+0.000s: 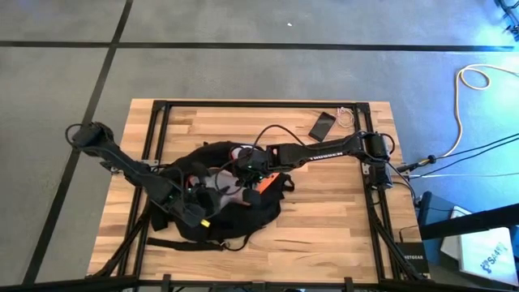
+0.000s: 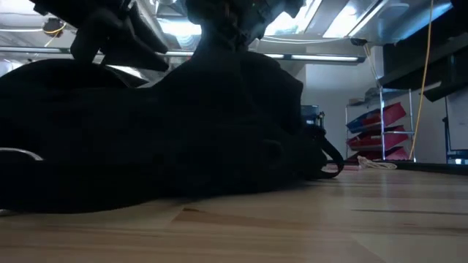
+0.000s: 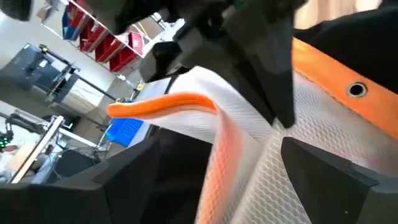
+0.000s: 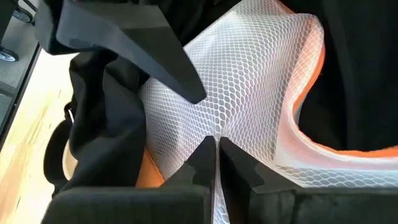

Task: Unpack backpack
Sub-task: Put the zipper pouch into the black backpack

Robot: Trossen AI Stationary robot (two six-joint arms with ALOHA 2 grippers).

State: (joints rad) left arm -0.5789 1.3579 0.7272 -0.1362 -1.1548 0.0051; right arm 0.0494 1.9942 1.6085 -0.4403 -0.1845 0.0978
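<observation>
While the backpack (image 1: 219,203) lies slumped flat near the middle of the table (image 1: 340,227), both arms work at its open mouth. Right gripper (image 4: 217,146) — fingers pinched together on a white mesh pouch (image 4: 249,81) with orange trim, just above the backpack's opening. Left gripper (image 1: 195,212) sits over the backpack's near side, fingers spread wide, the mesh between them but not clamped. A phone (image 1: 322,125) lies well apart from the backpack. Backpack reads as soft, limp fabric — likely to sag and drag along; better held by its rim or top loop.
</observation>
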